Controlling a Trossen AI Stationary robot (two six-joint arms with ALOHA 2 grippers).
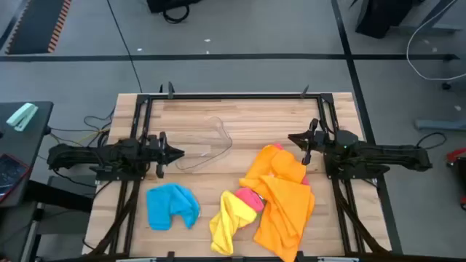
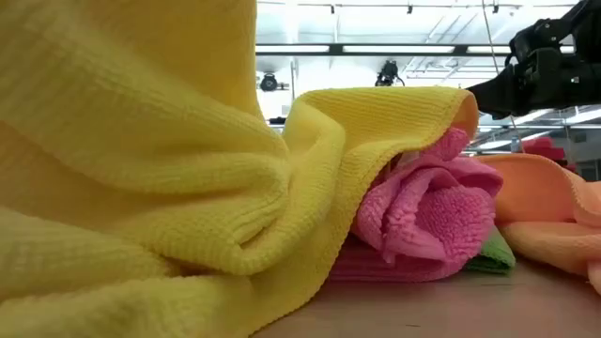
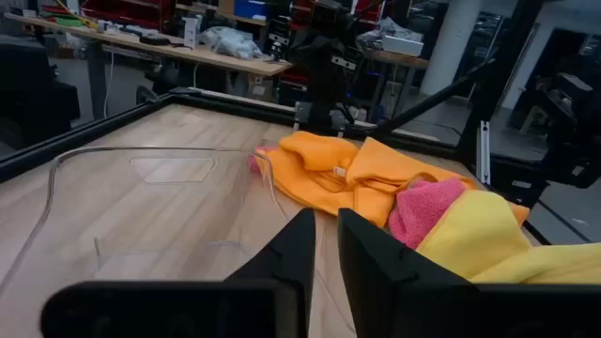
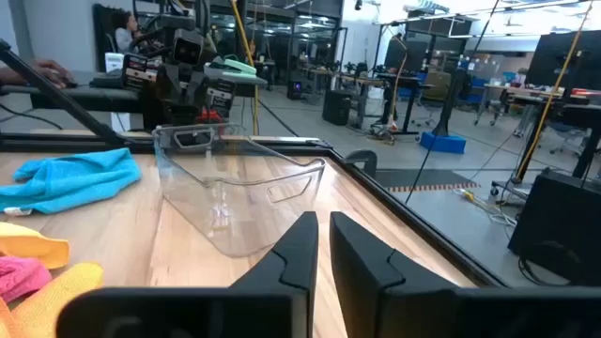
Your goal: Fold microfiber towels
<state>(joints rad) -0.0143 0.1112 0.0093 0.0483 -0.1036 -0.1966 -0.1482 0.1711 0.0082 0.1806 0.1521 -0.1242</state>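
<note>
A: From above?
B: A pale wooden desk (image 1: 240, 116) in a black frame, grey floor around. The left pincer (image 1: 177, 153) and right pincer (image 1: 293, 137) hover near a clear tub (image 1: 207, 145), both nearly closed, holding nothing. The blue towel (image 1: 172, 205) lies just below the left one; the orange towel (image 1: 280, 196), yellow towel (image 1: 229, 218) and pink towel (image 1: 249, 198) are heaped below the right.

A: Low view?
B: Yellow fills the front, pink behind, a green towel (image 2: 495, 253) edge under it. Ceiling lights beyond.

A: Wrist views?
B: Left: orange and pink ahead, workbenches behind. Right: tub, blue towel, a workshop. No writing I can read.
</note>
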